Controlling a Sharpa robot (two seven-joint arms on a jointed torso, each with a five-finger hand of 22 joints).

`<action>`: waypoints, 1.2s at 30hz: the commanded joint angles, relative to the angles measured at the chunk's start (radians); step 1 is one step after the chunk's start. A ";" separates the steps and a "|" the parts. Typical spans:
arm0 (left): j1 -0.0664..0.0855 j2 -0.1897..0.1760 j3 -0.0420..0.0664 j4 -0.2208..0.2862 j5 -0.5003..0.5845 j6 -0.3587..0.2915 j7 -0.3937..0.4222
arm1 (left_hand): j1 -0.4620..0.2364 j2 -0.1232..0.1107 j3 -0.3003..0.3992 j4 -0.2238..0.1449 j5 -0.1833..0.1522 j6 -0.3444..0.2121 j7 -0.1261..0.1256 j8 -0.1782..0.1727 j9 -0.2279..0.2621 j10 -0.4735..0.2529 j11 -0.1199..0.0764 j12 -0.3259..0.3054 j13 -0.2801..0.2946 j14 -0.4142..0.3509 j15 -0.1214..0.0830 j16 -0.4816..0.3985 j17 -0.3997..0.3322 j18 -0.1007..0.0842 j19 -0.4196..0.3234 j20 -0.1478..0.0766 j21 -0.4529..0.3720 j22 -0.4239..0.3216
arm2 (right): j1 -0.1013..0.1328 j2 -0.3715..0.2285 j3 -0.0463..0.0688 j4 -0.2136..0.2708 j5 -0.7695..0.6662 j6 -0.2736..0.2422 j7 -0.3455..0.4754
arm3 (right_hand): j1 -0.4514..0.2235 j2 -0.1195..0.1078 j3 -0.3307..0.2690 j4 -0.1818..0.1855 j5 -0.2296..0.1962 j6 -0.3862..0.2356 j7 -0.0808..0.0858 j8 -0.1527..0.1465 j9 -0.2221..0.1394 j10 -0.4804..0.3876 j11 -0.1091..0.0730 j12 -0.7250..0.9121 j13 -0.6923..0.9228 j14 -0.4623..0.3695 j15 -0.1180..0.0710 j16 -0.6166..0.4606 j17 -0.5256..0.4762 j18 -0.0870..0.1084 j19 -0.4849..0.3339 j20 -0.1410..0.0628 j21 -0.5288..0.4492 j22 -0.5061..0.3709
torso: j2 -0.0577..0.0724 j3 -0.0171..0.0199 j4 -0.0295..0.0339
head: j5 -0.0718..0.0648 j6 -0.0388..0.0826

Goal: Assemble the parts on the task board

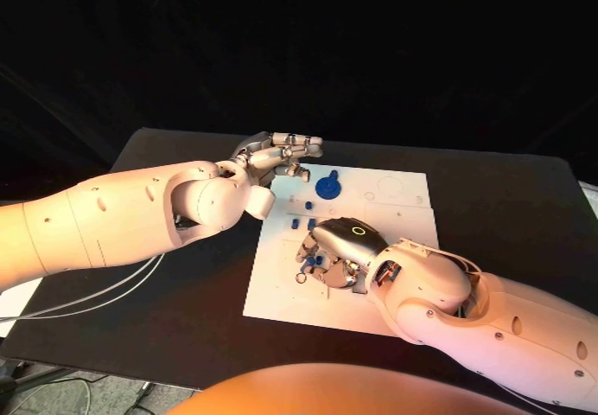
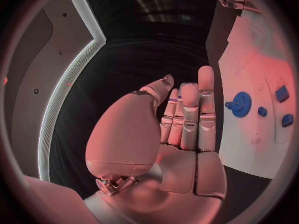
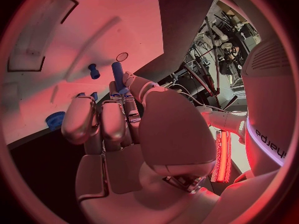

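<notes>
**Peg in our right hand, over the board**

We hold a blue peg [image 3: 117,73] pinched upright between thumb and fingertips of our right hand [image 1: 339,251], which hangs over the middle of the board [image 1: 386,203]. The peg sticks out past the fingers toward the board face, and that grip looks chosen so its free end can go into a socket. In the right wrist view a small printed circle [image 3: 122,56] lies just beyond the peg's tip; we judge this to be the target, though we cannot tell whether the tip touches the board yet.

Other parts wait on the board: a blue gear [image 1: 327,187] near the far edge, small blue blocks [image 1: 303,224] between the gear and our right hand, and a short blue pin [image 3: 93,71] standing beside the peg.

Our left hand [image 1: 272,156] sits at the board's far left corner, fingers straight and side by side, holding nothing. It seems parked there to stay clear of the right hand's work while staying near the gear [image 2: 240,104].
</notes>
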 commanded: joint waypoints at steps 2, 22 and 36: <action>0.000 0.003 0.001 0.001 -0.003 0.017 0.006 | 0.003 0.004 0.003 -0.006 0.004 -0.007 -0.001 0.006 0.001 -0.006 -0.002 0.006 -0.001 -0.008 -0.001 0.005 -0.001 0.009 -0.002 0.008 -0.004 0.000 | -0.004 0.006 -0.004 -0.008 0.009 0.009 0.035 | 0.023 0.010 0.001 -0.009 0.007 0.002 0.003 -0.003 0.000 0.071 -0.061 0.003 0.017 0.034 -0.005 0.007 0.002 -0.008 0.005 0.001 0.006 0.000 | 0.000 0.0001 -0.0004 | 0.007 -0.006; 0.000 0.004 0.001 -0.003 -0.003 0.019 0.005 | 0.003 0.004 0.003 -0.006 0.004 -0.007 -0.001 0.006 0.001 -0.006 -0.002 0.006 -0.001 -0.008 -0.001 0.005 -0.001 0.009 -0.002 0.008 -0.004 0.000 | -0.010 0.007 -0.008 0.000 0.011 0.026 0.043 | 0.023 0.011 0.003 -0.011 0.009 0.002 0.004 -0.004 -0.001 0.071 -0.060 0.001 0.017 0.034 -0.004 0.008 0.002 -0.007 0.005 0.001 0.005 -0.001 | 0.000 -0.0009 -0.0004 | 0.015 -0.008; 0.000 0.005 0.001 -0.003 -0.003 0.021 0.005 | 0.003 0.004 0.003 -0.006 0.004 -0.007 -0.001 0.006 0.001 -0.006 -0.002 0.006 -0.001 -0.008 -0.001 0.005 -0.001 0.009 -0.002 0.008 -0.004 0.000 | -0.014 0.021 -0.013 -0.029 -0.005 0.051 0.024 | 0.023 0.011 0.003 -0.012 0.010 0.001 0.004 -0.004 -0.001 0.071 -0.060 0.001 0.017 0.034 -0.004 0.008 0.002 -0.007 0.005 0.001 0.006 0.000 | 0.000 -0.0004 0.0001 | 0.011 -0.012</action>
